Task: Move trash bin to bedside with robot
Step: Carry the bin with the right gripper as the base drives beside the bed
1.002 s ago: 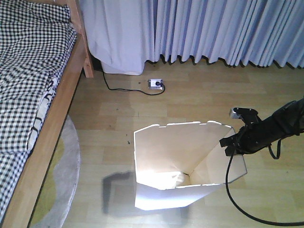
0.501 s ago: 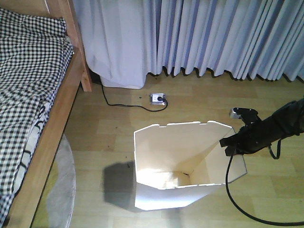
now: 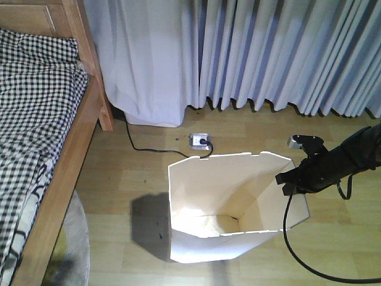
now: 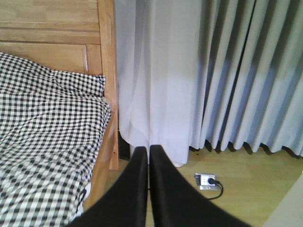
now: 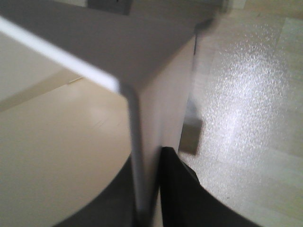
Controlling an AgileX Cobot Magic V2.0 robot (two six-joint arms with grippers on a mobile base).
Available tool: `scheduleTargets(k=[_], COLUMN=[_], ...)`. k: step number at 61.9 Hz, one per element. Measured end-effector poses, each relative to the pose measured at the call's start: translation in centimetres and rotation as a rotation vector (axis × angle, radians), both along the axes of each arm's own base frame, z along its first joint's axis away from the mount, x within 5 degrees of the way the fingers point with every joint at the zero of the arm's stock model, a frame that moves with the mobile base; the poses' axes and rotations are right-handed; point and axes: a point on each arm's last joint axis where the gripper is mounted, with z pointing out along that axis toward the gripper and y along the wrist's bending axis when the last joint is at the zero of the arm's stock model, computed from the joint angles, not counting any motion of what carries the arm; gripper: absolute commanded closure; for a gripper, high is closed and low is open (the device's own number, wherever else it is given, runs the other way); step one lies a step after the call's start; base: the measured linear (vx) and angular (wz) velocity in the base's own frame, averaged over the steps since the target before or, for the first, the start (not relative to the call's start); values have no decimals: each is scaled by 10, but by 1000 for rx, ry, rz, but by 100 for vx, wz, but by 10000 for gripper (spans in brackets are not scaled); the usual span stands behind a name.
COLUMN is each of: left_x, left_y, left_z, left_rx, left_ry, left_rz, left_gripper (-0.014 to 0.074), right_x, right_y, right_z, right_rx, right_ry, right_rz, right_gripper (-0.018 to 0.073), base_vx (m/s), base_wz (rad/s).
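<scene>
The white trash bin [image 3: 208, 238] is held up off the wooden floor in the front view, its angular rim open to the camera. My right gripper [image 3: 287, 182] is shut on the bin's right wall; in the right wrist view its black fingers [image 5: 177, 189] pinch the thin white wall [image 5: 142, 156], one inside, one outside. The bed [image 3: 41, 119], with light wood frame and black-and-white checked bedding, lies to the left of the bin; it also shows in the left wrist view [image 4: 47, 142]. My left gripper [image 4: 148, 150] is shut and empty, held in the air and facing the bed corner.
Pale blue curtains [image 3: 268, 53] hang along the far wall. A white power strip [image 3: 199, 140] with a black cable lies on the floor just beyond the bin. A grey rug edge [image 3: 77, 250] shows by the bed at the lower left.
The whole view has advanced toward the curtains and the bed's head end; the power strip and bed post now sit closer. The bin stays in the same place in the view, held by my right gripper.
</scene>
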Motion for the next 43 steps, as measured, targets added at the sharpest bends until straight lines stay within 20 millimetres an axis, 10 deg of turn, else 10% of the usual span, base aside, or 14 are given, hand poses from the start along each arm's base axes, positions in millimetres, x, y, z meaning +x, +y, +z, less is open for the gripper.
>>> scheduleTargets(k=[43], left_x=[0], left_y=[0], left_z=[0], left_rx=[0], left_ry=[0], left_rz=[0], left_gripper=[602], right_x=[0], right_y=[1], right_z=[0], right_rx=[6], right_ry=[4], right_rz=[2], right_gripper=[565], base_vx=[23], base_wz=[3])
